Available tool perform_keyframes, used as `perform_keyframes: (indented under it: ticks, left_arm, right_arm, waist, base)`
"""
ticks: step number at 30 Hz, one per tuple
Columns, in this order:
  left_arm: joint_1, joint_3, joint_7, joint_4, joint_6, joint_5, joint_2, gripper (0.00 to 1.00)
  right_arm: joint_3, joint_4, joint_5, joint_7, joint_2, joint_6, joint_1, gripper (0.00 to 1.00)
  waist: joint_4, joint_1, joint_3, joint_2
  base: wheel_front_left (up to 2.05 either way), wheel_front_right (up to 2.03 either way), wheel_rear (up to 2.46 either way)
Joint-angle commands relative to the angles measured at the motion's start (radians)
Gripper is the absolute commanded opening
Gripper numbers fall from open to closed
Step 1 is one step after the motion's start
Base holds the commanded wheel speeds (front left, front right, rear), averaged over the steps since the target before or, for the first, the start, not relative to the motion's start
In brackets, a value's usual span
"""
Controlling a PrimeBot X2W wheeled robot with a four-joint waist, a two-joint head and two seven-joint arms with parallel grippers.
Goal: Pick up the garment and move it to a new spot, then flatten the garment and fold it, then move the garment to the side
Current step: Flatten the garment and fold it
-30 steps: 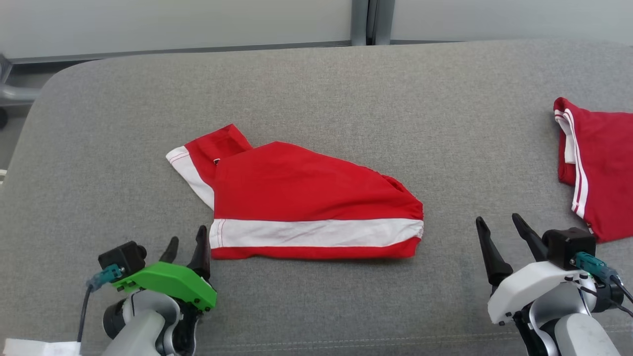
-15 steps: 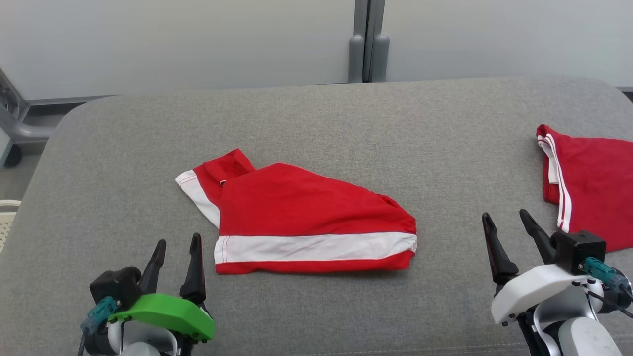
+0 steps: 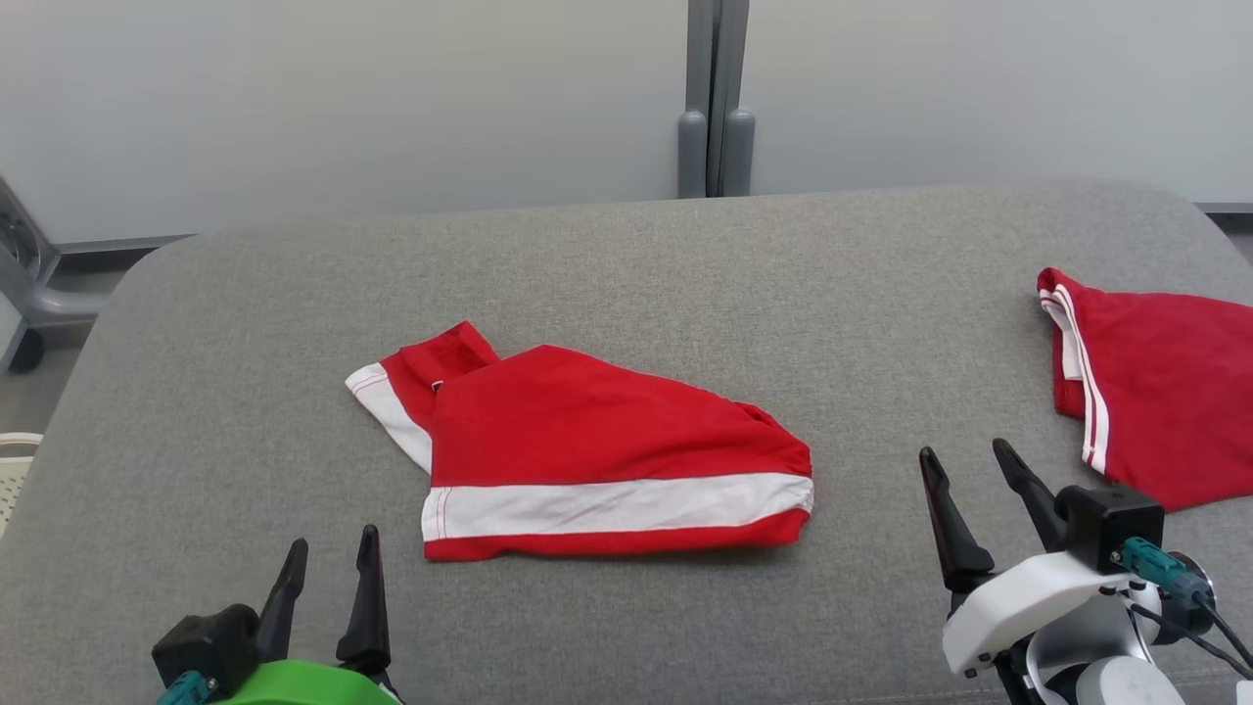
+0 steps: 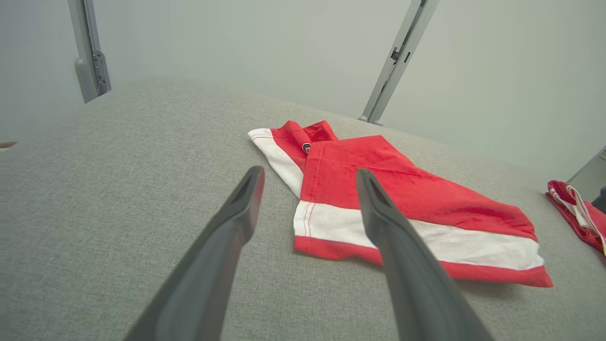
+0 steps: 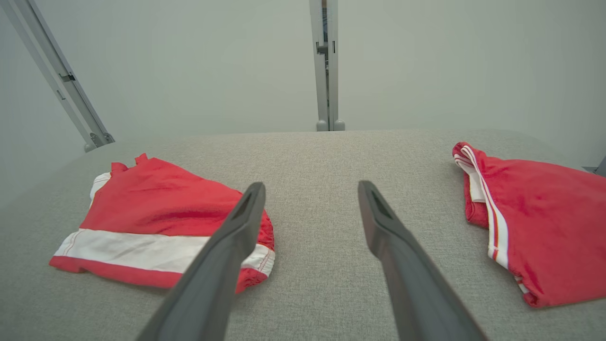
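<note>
The garment [image 3: 607,460] is red with a broad white band and lies folded flat in the middle of the grey padded surface [image 3: 626,264]. My left gripper [image 3: 333,538] hovers near the front edge, just left of the garment's lower left corner, open and holding nothing. In the left wrist view, the left gripper [image 4: 307,173] points at the garment's [image 4: 407,199] left end. My right gripper [image 3: 963,450] stands open and empty to the right of the garment, apart from it. In the right wrist view, the right gripper [image 5: 311,185] frames bare surface, with the garment [image 5: 156,208] to its left.
A second red piece with white stripes [image 3: 1155,392] lies at the surface's right edge, just beyond my right gripper, and is seen again as the second red piece [image 5: 535,222]. A pale wall with a grey post [image 3: 713,98] stands behind. A grey frame [image 3: 29,284] sits at far left.
The head camera has tilted up, shifting the whole picture down. My left gripper has drawn back from the garment's lower left corner toward the front edge. The garment lies unchanged.
</note>
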Motion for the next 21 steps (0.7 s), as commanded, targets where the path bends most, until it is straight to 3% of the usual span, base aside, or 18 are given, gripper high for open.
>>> perform_keyframes:
  ticks: [1,21]
  left_arm:
    - [0.018,0.010,0.002,-0.010,0.001,-0.005,0.009,1.00]
    - [0.035,0.017,0.020,-0.024,0.006,-0.024,0.019,1.00]
  right_arm:
    - [0.001,0.002,0.002,-0.002,-0.001,0.000,0.015,1.00]
    - [0.012,0.020,0.015,-0.004,0.010,0.000,0.015,1.00]
  waist:
    - [-0.002,0.0000,-0.007,0.0000]
    - [0.000,0.0000,-0.009,0.0000]
  base:
    - [0.00,0.00,0.00]
    - [0.00,0.00,0.00]
